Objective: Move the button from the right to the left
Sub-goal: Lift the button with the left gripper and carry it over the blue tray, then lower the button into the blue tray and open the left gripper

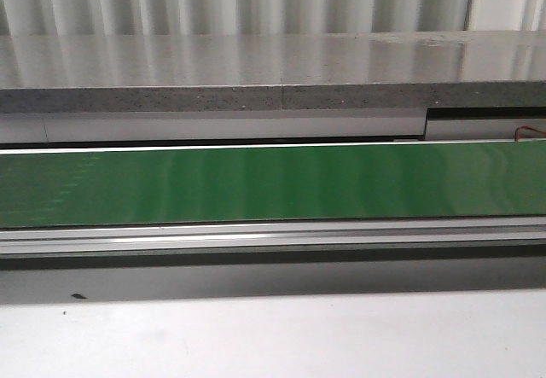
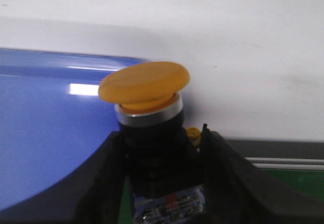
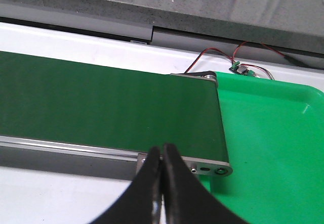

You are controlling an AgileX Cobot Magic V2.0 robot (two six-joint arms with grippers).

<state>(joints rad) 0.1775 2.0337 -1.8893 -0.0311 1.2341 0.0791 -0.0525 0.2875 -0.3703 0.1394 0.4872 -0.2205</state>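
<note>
In the left wrist view the button (image 2: 147,90) fills the middle: round orange-yellow cap, silver ring, black collar, blue base with pale markings low down. My left gripper (image 2: 162,148) is shut on the button's black collar, one black finger on each side, above a blue tray (image 2: 45,133). In the right wrist view my right gripper (image 3: 162,153) is shut with its fingertips touching and nothing between them, over the near rail of the green conveyor belt (image 3: 101,102). Neither gripper nor the button shows in the front view.
The green belt (image 1: 273,182) runs across the front view with a metal rail in front and a grey stone ledge (image 1: 256,71) behind. A green tray (image 3: 273,143) lies past the belt's end. Red wires and a small connector (image 3: 238,67) lie beyond it.
</note>
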